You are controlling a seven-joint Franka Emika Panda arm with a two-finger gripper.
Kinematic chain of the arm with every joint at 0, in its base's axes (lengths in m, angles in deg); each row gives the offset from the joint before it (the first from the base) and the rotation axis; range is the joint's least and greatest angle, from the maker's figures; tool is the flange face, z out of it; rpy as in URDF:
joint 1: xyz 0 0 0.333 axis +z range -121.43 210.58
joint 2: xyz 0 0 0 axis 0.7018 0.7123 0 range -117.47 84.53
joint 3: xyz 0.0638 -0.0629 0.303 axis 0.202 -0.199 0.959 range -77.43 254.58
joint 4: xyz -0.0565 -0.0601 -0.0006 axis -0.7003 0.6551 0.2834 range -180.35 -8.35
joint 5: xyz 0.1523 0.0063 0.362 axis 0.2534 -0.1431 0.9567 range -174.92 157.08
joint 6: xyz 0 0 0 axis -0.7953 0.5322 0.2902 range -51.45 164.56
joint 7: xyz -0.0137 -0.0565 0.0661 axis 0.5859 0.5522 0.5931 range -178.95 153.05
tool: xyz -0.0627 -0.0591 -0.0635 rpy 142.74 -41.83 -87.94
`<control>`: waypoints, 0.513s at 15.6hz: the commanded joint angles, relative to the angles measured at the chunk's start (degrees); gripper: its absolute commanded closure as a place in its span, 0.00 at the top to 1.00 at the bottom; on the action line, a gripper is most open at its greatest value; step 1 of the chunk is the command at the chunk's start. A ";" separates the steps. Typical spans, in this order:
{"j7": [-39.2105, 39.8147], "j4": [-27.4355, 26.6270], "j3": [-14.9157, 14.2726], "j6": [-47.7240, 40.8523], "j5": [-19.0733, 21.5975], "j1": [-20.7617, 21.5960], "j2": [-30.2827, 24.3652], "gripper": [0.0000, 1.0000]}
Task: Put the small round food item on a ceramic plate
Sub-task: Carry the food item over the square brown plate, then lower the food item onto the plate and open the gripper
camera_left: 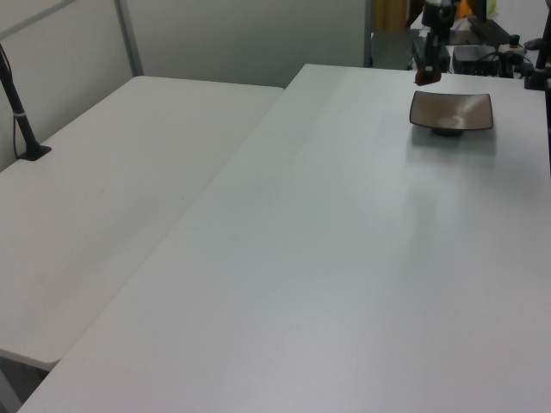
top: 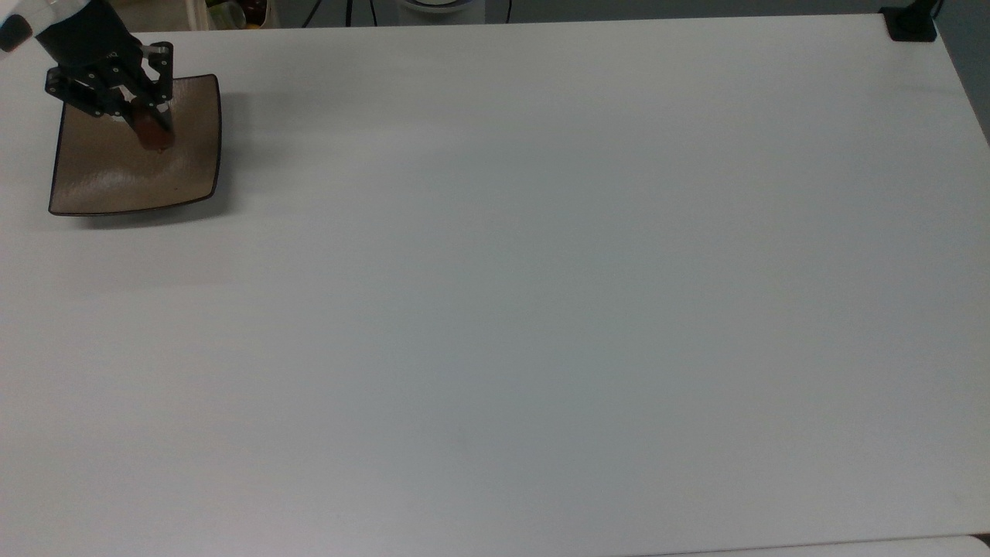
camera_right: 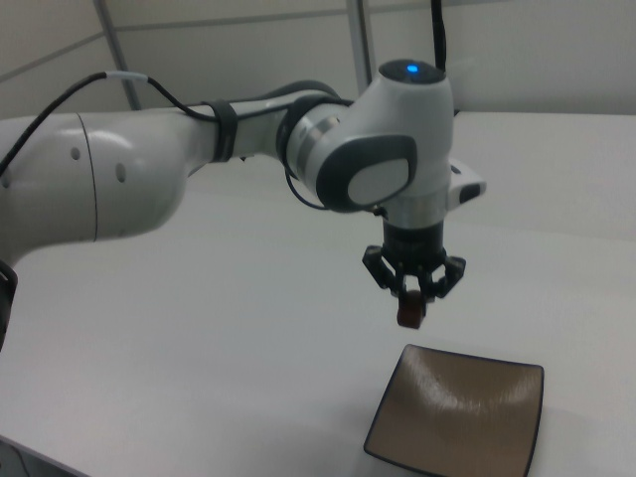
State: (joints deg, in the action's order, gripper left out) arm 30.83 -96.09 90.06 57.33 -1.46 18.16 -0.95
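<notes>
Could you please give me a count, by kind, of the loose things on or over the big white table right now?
Plates: 1, the plate resting on the table.
Food items: 1, the food item held in the pincer above the plate.
Total: 2

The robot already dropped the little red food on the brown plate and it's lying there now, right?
Not quite. The food isn't lying on the plate yet. The right view shows it pinched in the gripper, hanging in the air above the plate's far edge. The plate is brown, as you said.
</notes>
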 commanded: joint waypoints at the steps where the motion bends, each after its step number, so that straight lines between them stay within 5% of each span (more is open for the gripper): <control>1: 2.80 -7.31 -1.40 6.74 0.98 0.40 -1.90 0.28; 8: 7.81 -15.40 -5.70 20.01 0.19 0.48 -1.55 0.28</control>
State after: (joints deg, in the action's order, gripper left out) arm 36.00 -106.68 86.58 71.83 -1.48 18.03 -0.85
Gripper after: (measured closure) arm 0.718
